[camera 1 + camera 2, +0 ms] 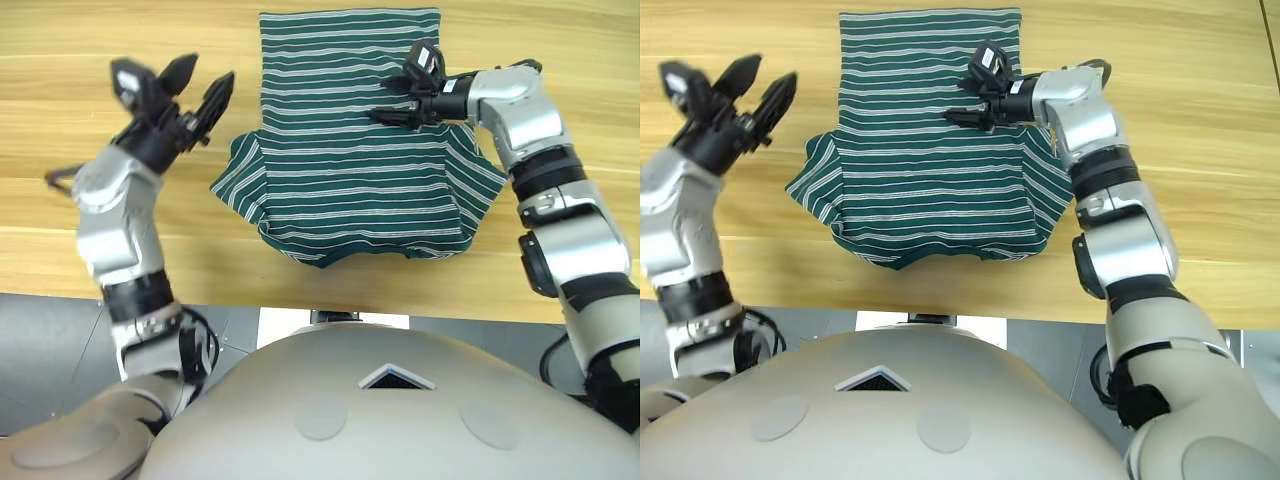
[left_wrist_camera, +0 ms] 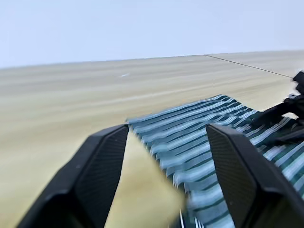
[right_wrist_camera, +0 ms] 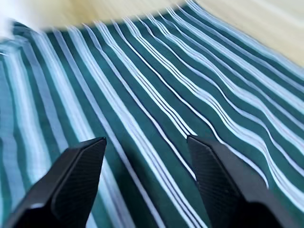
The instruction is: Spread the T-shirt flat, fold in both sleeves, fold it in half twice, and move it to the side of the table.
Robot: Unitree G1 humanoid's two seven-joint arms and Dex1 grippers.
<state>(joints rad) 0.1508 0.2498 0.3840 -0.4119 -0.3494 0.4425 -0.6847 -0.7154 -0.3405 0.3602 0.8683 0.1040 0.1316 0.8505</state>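
A dark green T-shirt (image 1: pixel 345 130) with white stripes lies on the wooden table (image 1: pixel 80 60), collar toward me. Its left sleeve (image 1: pixel 238 172) sticks out to the side; the right sleeve (image 1: pixel 478 170) lies partly folded under my right arm. My right gripper (image 1: pixel 392 103) hovers open over the right half of the shirt (image 3: pixel 156 95), fingers (image 3: pixel 76 185) apart just above the cloth. My left gripper (image 1: pixel 197 88) is raised over bare table to the left of the shirt, open and holding nothing; its wrist view looks past the fingers (image 2: pixel 95 175) to the shirt (image 2: pixel 199 133).
The table's front edge (image 1: pixel 120 292) runs just above a dark floor. A thin dark cable (image 1: pixel 58 178) on my raised left arm shows at the far left. Bare wood surrounds the shirt on both sides.
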